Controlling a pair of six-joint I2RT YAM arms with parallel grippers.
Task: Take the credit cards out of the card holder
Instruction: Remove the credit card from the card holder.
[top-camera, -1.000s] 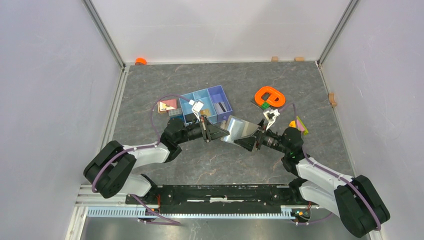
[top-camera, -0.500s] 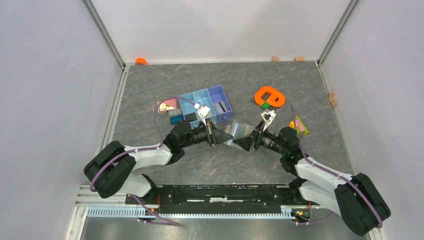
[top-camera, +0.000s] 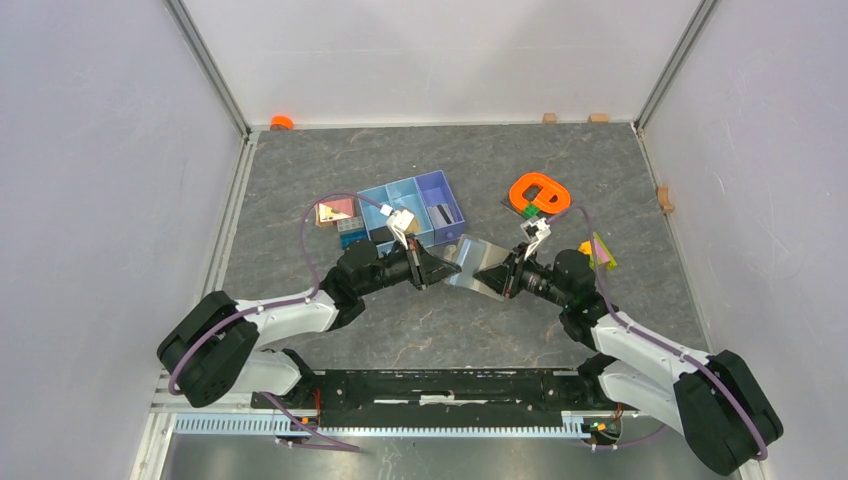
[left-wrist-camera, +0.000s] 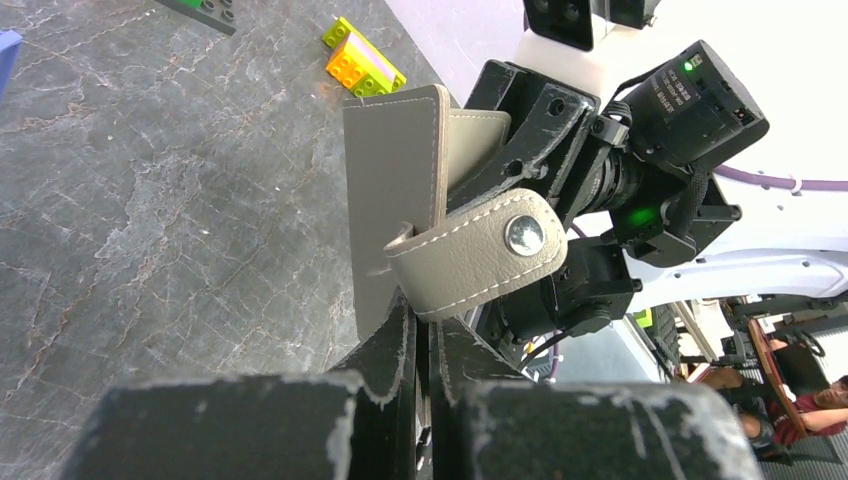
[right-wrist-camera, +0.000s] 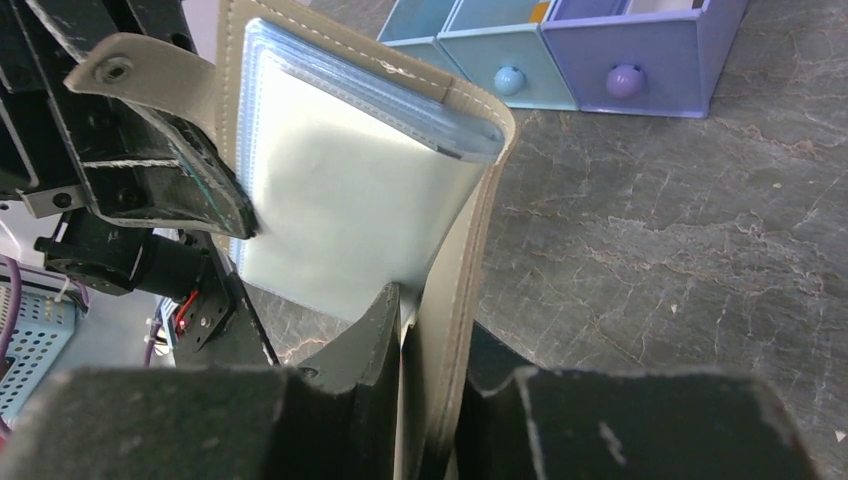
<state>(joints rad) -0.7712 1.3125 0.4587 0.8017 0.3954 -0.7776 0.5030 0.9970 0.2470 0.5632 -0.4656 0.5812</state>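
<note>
The card holder (top-camera: 470, 264) hangs in the air between my two arms, above the middle of the table. It is grey-taupe with a snap strap (left-wrist-camera: 480, 255), and it stands partly open. My left gripper (left-wrist-camera: 428, 322) is shut on the lower edge of one cover (left-wrist-camera: 392, 190). My right gripper (right-wrist-camera: 425, 315) is shut on the other cover (right-wrist-camera: 462, 270), one finger inside against the pale blue-grey sleeves (right-wrist-camera: 340, 200). The sleeves look cloudy, so the credit cards are hidden. In the top view the left gripper (top-camera: 444, 268) and right gripper (top-camera: 492, 276) nearly meet.
The blue-and-purple tray (top-camera: 384, 196) stands just behind the left gripper; a small pale striped item lies in its purple compartment. An orange ring (top-camera: 538, 192) and toy bricks (top-camera: 598, 250) sit to the right. Pink and tan blocks (top-camera: 336, 212) lie left of the tray.
The right gripper's jaws have closed onto the holder's cover. Both grippers have barely shifted, and the holder is about as open as before between them.
</note>
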